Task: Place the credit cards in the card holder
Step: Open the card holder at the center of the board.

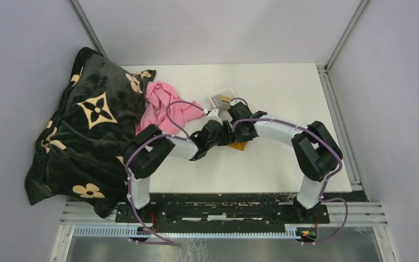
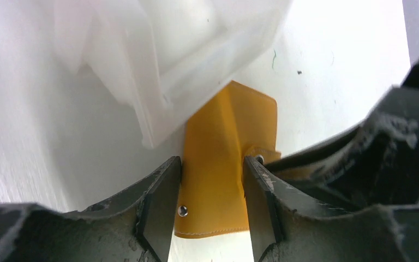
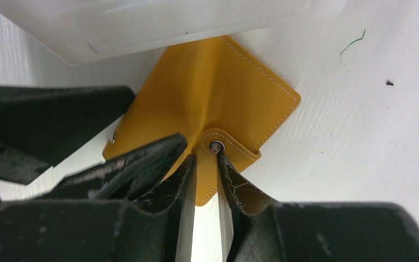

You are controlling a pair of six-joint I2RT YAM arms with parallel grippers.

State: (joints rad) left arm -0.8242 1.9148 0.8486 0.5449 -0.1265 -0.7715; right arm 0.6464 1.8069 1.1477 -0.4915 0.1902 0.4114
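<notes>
The orange card holder (image 1: 240, 146) lies on the white table under both wrists. In the left wrist view it (image 2: 218, 142) is bowed between my left gripper's (image 2: 211, 162) fingers, which press on its two sides. In the right wrist view my right gripper (image 3: 205, 158) is slightly open at the snap tab at the near corner of the card holder (image 3: 207, 93). In the top view the left gripper (image 1: 225, 133) and right gripper (image 1: 234, 129) meet tip to tip. The credit cards (image 1: 222, 100) lie in a clear plastic tray (image 1: 230, 91) just behind.
A black blanket with cream flowers (image 1: 82, 131) fills the left side. A pink cloth (image 1: 161, 106) lies beside it, left of the tray. The tray's blurred wall (image 2: 158, 65) hangs close above the card holder; it also shows in the right wrist view (image 3: 142, 27).
</notes>
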